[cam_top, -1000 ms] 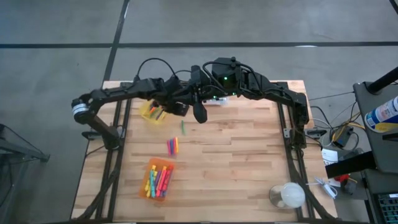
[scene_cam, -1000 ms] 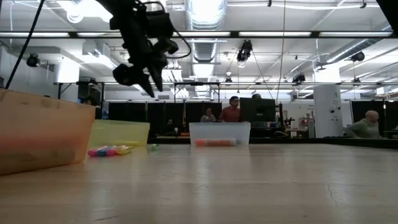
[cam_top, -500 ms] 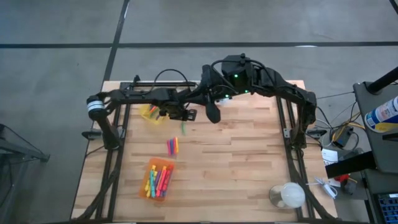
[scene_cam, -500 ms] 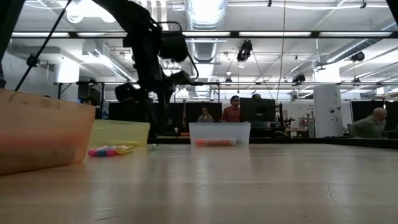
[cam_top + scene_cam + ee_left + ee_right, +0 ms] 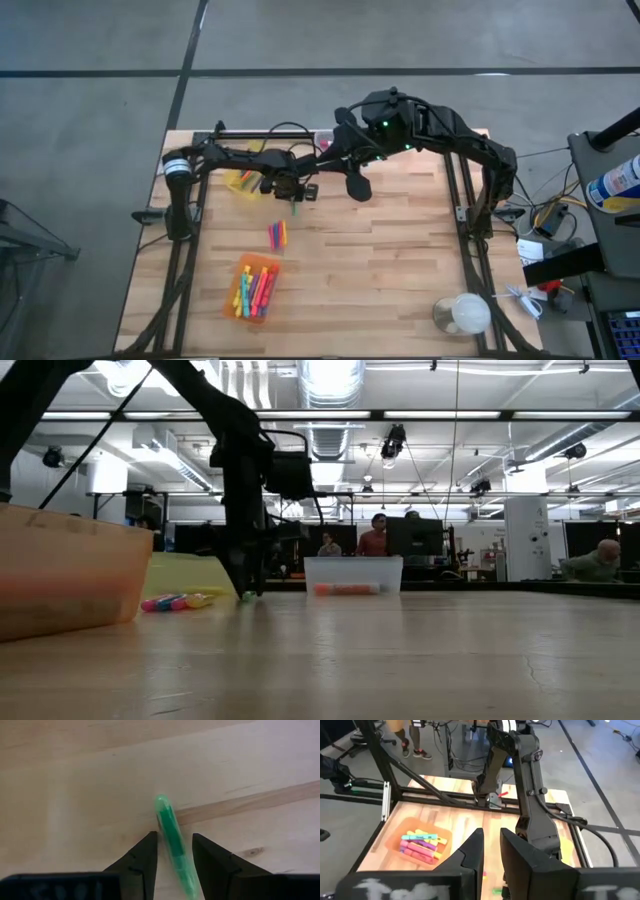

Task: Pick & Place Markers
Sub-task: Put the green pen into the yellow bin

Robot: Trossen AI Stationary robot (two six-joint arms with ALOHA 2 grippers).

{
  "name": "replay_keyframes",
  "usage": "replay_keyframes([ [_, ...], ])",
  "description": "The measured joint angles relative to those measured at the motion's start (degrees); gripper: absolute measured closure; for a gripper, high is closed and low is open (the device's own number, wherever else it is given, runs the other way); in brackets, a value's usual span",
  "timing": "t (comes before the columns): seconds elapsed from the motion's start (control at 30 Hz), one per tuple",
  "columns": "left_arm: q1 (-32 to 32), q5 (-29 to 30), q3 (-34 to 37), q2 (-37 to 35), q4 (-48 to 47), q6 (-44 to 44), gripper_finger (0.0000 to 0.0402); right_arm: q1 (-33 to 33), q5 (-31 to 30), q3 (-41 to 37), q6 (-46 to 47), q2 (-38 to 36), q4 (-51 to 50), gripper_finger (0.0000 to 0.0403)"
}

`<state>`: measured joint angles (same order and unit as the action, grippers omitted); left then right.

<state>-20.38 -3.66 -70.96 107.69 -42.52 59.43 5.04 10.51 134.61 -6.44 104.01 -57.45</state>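
Left claw (image 5: 172,852) down at table — fingers straddling green marker (image 5: 172,840).

Two arms (image 5: 230,158), three bins (image 5: 256,288), one green marker (image 5: 172,840) loose, a few more (image 5: 277,235) grouped, several binned.

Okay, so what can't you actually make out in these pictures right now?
- High view: left claw covers most of the green marker.
- Left wrist view: the green marker's near end is cut off between the fingers.
- Low view: yellow bin contents hidden behind its wall.
- High view: right claw opening too small.
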Motion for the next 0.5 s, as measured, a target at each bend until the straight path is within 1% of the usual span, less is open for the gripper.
replay_keyframes([
  [0.1,0.1,0.0,0.0,0.6,-0.1,-0.8,0.0289,0.0,0.0,0.0,-0.1,0.0,-0.7,0.0346],
  [0.17,0.1,0.0,0.0,0.9,-0.2,-0.8,0.0302,0.0,0.0,0.0,-0.1,0.0,-0.7,0.0346],
  [0.4,0.1,0.1,-0.1,0.6,-0.6,-2.4,0.038,0.0,0.0,0.0,-0.7,0.0,-0.7,0.0346],
  [0.5,0.1,0.0,-0.3,-0.1,-0.3,-3.4,0.0385,0.0,0.0,0.0,-0.8,0.0,-0.7,0.0346],
])
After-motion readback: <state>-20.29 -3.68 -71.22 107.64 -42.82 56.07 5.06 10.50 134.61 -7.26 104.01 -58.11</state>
